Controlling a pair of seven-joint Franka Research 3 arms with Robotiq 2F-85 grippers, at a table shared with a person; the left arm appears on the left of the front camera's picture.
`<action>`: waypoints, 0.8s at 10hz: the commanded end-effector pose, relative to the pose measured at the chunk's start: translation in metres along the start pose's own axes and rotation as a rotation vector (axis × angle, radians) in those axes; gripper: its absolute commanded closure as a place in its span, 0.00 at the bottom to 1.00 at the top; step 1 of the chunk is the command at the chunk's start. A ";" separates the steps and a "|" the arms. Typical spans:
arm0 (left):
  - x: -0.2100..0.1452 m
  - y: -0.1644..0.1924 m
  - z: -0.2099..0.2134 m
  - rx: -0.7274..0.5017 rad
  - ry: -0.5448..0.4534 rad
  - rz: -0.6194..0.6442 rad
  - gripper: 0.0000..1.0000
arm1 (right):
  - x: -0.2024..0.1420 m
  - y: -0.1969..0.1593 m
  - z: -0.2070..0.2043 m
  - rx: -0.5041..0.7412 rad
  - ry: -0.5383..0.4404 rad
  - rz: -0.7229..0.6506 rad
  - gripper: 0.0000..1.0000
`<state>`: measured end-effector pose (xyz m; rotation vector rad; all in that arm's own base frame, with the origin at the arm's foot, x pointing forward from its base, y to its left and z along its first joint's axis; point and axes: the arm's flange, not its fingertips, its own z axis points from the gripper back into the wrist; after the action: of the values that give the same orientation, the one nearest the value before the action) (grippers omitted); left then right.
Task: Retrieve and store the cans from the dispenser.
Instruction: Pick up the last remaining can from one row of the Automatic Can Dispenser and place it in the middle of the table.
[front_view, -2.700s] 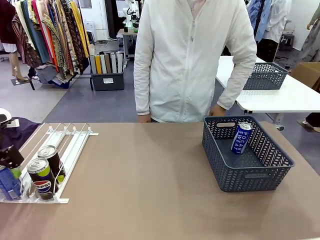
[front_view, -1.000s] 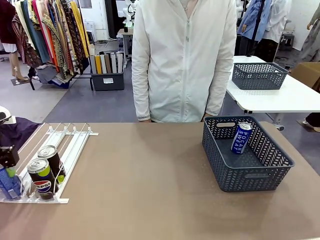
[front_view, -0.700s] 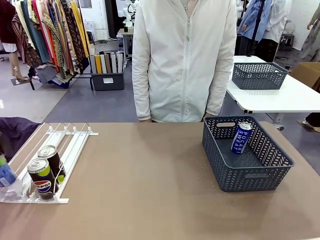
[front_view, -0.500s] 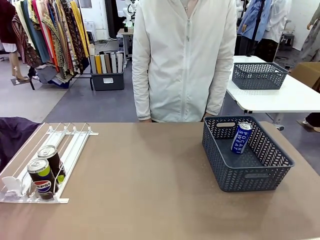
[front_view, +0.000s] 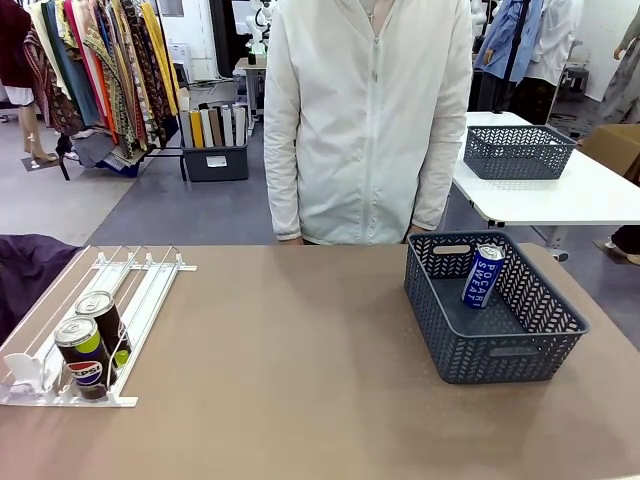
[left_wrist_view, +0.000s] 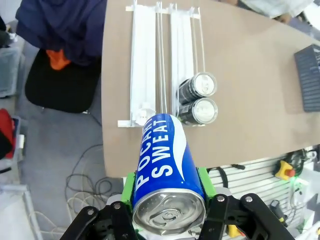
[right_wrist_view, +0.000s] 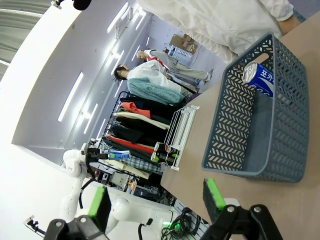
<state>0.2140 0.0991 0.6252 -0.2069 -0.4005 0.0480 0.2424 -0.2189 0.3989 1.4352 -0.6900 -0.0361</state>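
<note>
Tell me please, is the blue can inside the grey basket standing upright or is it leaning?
Leaning. The blue can sits tilted in the basket, its silver top tipped toward the far wall.

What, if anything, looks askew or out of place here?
Only the blue can in the grey basket: it leans against a wall instead of standing upright. The two black cans sit neatly in the dispenser.
</note>
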 end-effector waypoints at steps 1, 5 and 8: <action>0.004 -0.011 -0.002 0.054 0.015 -0.015 1.00 | 0.001 0.004 0.001 0.004 0.008 -0.002 0.00; 0.051 -0.053 -0.016 -0.007 -0.037 -0.064 1.00 | 0.001 0.004 0.001 0.004 0.008 -0.002 0.00; 0.130 -0.218 -0.092 0.051 0.093 -0.370 1.00 | 0.001 0.004 0.001 0.004 0.008 -0.002 0.00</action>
<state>0.3255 -0.0856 0.6238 -0.1331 -0.3846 -0.2321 0.2423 -0.2188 0.3990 1.4352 -0.6903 -0.0356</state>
